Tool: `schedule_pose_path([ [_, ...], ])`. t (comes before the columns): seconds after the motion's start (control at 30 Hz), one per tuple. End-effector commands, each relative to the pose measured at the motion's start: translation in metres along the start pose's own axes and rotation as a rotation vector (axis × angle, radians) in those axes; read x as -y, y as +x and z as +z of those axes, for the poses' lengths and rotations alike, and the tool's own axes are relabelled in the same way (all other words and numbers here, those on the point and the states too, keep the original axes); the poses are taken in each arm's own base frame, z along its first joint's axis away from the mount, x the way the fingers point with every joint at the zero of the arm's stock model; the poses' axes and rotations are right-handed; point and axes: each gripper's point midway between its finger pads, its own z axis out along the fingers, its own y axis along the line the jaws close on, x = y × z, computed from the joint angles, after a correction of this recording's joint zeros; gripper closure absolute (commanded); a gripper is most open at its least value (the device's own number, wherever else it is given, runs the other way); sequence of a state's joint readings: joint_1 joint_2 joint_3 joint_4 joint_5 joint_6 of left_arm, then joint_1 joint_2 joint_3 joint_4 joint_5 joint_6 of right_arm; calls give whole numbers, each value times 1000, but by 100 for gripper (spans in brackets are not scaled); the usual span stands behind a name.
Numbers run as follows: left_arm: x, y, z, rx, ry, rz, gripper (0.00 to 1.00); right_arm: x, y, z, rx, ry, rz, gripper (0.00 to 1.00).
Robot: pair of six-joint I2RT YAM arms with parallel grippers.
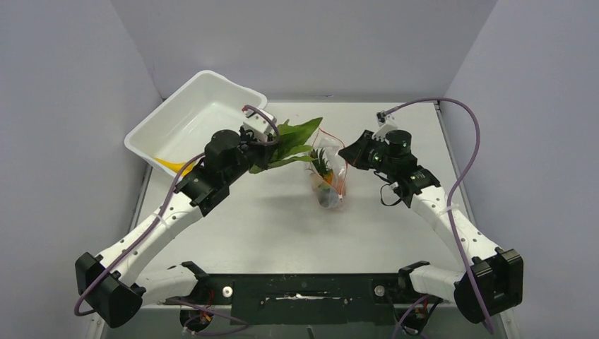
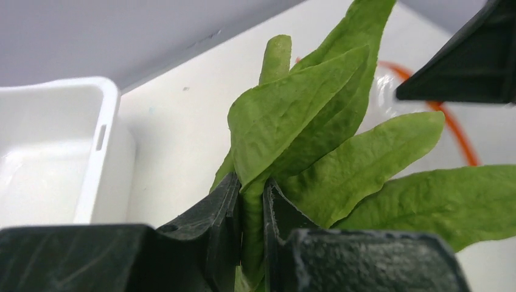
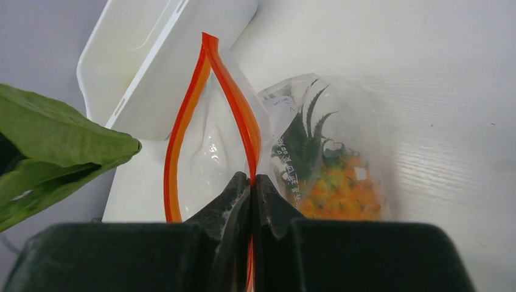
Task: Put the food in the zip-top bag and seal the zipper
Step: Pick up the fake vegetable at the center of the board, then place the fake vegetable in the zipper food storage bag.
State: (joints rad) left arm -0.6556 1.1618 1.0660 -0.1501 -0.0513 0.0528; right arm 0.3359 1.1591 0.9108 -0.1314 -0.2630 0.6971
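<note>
My left gripper (image 1: 274, 147) (image 2: 251, 182) is shut on the stems of the green leafy pieces (image 1: 297, 134) (image 2: 316, 121), which hang above the table just left of the zip-top bag (image 1: 329, 176) (image 3: 328, 134). The leaf tips reach toward the bag's mouth. My right gripper (image 1: 347, 154) (image 3: 251, 177) is shut on one side of the red zipper (image 3: 177, 121), holding the mouth up and spread open. The orange pineapple (image 1: 324, 180) (image 3: 338, 188) with its green crown lies inside the bag. A yellow piece (image 1: 169, 164) of the food lies in the tub's near corner.
The large white tub (image 1: 185, 113) (image 2: 48, 152) (image 3: 152, 61) stands at the back left, close behind the left wrist. Grey walls close in the table on three sides. The right gripper's dark finger (image 2: 462, 67) shows at the top right of the left wrist view.
</note>
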Motion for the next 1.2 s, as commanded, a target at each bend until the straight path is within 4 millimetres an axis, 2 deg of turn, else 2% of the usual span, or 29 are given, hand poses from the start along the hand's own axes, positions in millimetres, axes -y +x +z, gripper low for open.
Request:
schedule_pose_path([
  [0.0, 20, -104, -30, 350, 115, -252, 100, -33, -28, 2, 80, -76, -15, 100],
  [0.13, 40, -130, -46, 470, 250, -302, 100, -42, -29, 2, 83, -96, -23, 100],
  [0.27, 59, -149, -66, 616, 386, -245, 100, -48, -30, 1, 83, -110, -29, 100],
  [0.43, 86, -155, -90, 764, 560, -113, 100, -55, -27, -3, 66, -138, -45, 100],
  [0.63, 118, -152, -113, 893, 775, 14, 100, -64, -22, -8, 35, -186, -79, 100],
  [0.73, 126, -153, -115, 910, 835, 38, 100, -67, -18, -10, 18, -206, -87, 100],
  [0.9, 130, -146, -101, 882, 854, 51, 100, -69, -16, -13, 10, -217, -92, 100],
  [1.17, 132, -116, -69, 795, 826, 89, 100, -74, -16, -17, 9, -235, -95, 100],
])
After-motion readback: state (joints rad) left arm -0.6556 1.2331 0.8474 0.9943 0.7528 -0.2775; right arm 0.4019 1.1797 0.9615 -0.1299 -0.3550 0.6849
